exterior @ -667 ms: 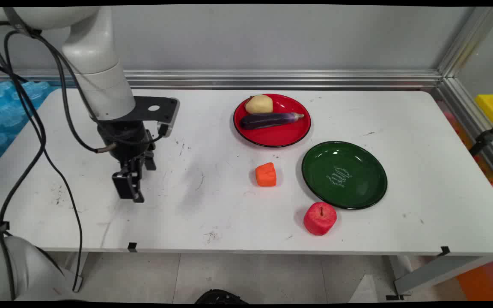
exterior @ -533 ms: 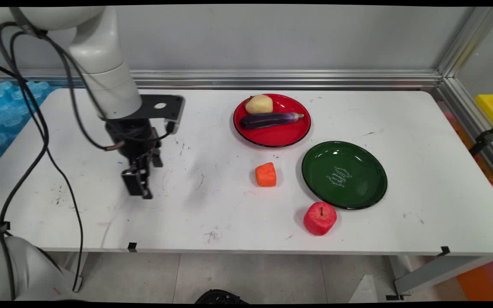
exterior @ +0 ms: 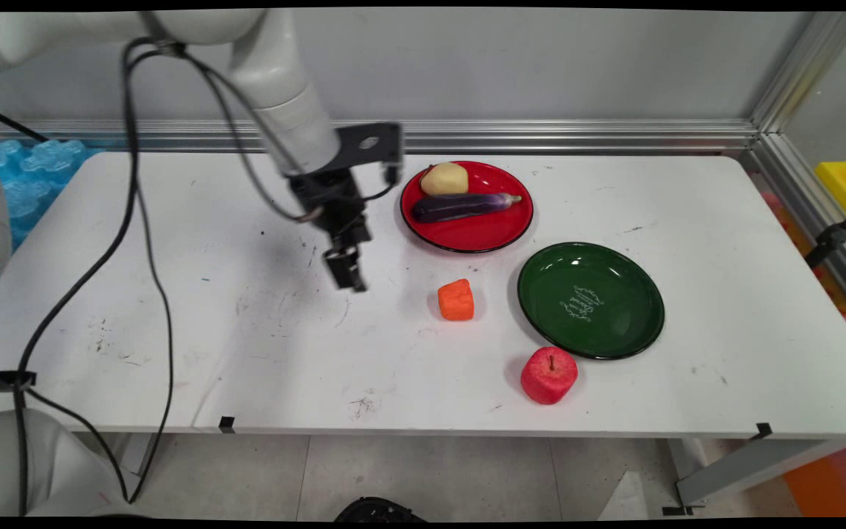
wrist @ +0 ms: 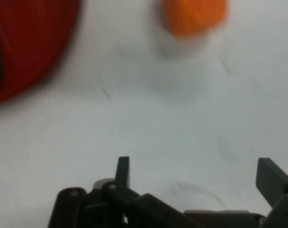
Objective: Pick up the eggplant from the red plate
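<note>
The end effector (exterior: 347, 275) hangs empty above the tabletop (exterior: 247, 330), fingers (wrist: 123, 169) spread apart. Nearest is the orange block (exterior: 456, 300) at its 3 o'clock, with the red plate (exterior: 493, 231) at 1 o'clock carrying an eggplant (exterior: 463, 206) and a potato (exterior: 444, 178).

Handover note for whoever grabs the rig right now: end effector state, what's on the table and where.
End effector: open, empty, above bare table, left of the orange block, its nearest thing.
Red plate, far side: potato and eggplant on it.
Green plate: nothing on it, right of the orange block.
Red apple: on the table by the green plate's near rim.
</note>
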Robot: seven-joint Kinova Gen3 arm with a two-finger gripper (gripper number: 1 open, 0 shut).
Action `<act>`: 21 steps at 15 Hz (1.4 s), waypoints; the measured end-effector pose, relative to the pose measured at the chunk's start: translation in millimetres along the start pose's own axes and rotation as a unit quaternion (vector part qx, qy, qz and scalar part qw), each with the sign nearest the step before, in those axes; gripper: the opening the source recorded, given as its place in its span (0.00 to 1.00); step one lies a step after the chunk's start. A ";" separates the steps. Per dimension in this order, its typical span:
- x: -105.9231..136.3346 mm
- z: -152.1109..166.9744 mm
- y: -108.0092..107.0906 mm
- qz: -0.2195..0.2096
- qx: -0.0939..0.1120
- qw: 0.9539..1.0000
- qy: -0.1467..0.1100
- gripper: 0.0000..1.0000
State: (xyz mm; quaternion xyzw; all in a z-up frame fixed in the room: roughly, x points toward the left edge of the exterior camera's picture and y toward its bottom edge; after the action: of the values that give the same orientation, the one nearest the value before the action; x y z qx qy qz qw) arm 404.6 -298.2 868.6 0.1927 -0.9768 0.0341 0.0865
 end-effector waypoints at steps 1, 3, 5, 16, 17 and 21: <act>12.7 2.4 -9.6 0.001 0.010 1.000 0.012 1.00; 29.1 5.4 -23.6 0.004 0.024 0.999 0.027 1.00; 48.7 9.6 -42.7 0.007 0.040 0.998 0.045 1.00; 103.4 46.3 -119.7 0.010 0.072 0.994 0.085 1.00; 104.6 50.9 -123.7 0.008 0.072 0.994 0.086 1.00; 108.9 68.6 -136.2 -0.003 0.071 0.993 0.089 1.00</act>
State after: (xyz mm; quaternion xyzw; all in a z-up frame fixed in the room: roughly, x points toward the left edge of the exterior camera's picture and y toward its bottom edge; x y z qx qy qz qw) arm 346.8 -471.2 825.5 0.1972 -0.9598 0.1201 0.1593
